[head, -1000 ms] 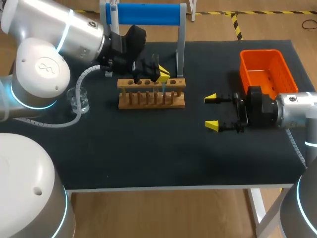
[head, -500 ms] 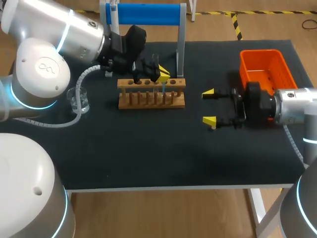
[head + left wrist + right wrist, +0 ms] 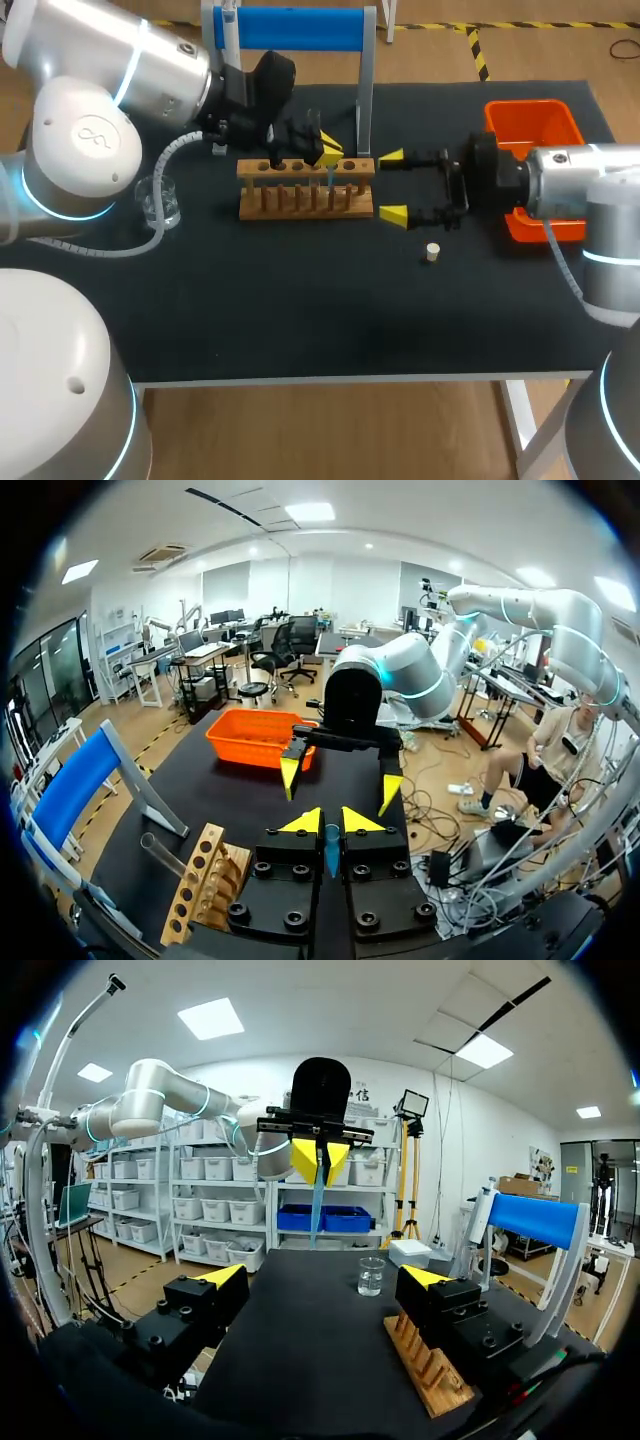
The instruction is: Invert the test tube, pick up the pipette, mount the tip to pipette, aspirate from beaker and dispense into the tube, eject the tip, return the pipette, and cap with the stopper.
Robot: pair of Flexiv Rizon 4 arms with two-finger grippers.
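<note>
Wooden rack [image 3: 306,188] with a row of holes stands near the back of the black surface [image 3: 300,310], and everything else is placed from it. High up, to the front of the rack, hangs the left tool [image 3: 326,152], closed on a slim blue tube [image 3: 329,178] that points straight down, its lower end in the air. The left wrist view shows the tube [image 3: 332,846] pinched between the two yellow tips of that tool [image 3: 332,822]. From the right wrist view the same tool [image 3: 320,1155] holds the tube [image 3: 315,1205] upright, tapering downward.

Just off the rack's end on the right arm's side sits the right tool [image 3: 392,186], open, its fingers spread wide and aimed at the rack with nothing between them. A small cream stopper [image 3: 432,252] lies on the surface nearer the front edge than the rack, apart from that tool.

Off the rack's opposite end stands a clear beaker [image 3: 160,200]. Behind the rack rises a stand with a blue bar [image 3: 290,28]. An orange basket [image 3: 530,135] sits beyond the right tool. A looped emblem marks the left arm's joint cap [image 3: 88,135].
</note>
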